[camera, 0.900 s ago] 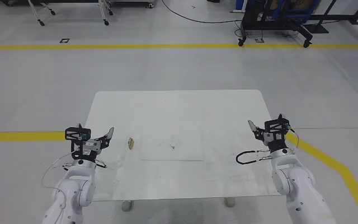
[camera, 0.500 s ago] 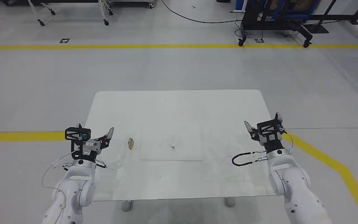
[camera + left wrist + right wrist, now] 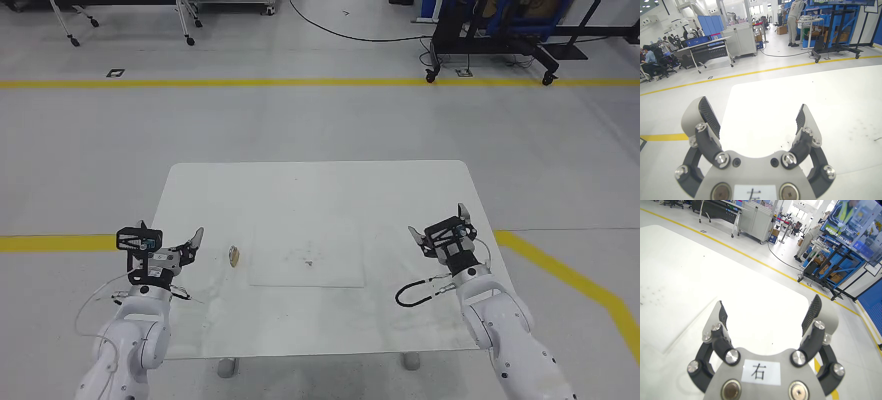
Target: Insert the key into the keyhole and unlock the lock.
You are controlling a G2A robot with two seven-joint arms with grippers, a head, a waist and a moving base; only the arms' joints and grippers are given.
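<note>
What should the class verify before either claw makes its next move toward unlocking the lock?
1. Left claw open, holding nothing: ok.
2. Right claw open, holding nothing: ok.
3. Small brass object, probably the lock, lies on the table, apart from both claws: ok.
4. Tiny item mid-table, possibly the key, identified for certain: cannot tell.
5. Keyhole facing known: cannot tell.
</note>
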